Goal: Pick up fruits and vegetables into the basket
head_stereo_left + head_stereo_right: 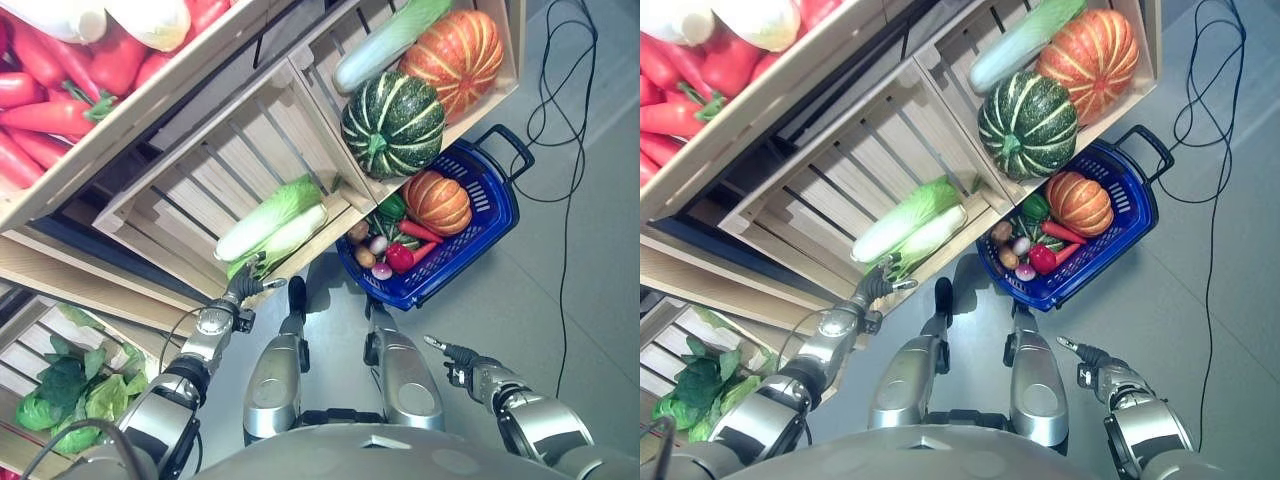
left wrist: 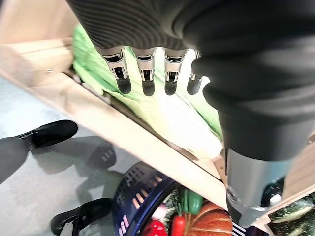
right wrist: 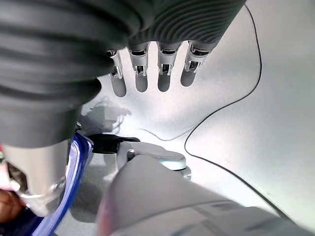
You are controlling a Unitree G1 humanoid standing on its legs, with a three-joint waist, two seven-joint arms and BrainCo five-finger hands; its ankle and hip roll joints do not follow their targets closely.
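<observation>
My left hand (image 1: 243, 285), fingers relaxed and empty, hovers near the napa cabbage (image 1: 272, 224) in the crate (image 1: 190, 180); right hand (image 1: 458, 358) hangs loose over floor.

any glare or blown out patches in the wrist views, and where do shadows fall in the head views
Left wrist view: the pale cabbage past the left hand is washed out to near white. Right wrist view: the grey floor beyond the right hand glares bright. Head views: a soft shadow lies on the floor beside the blue basket, under the crate edge.
</observation>
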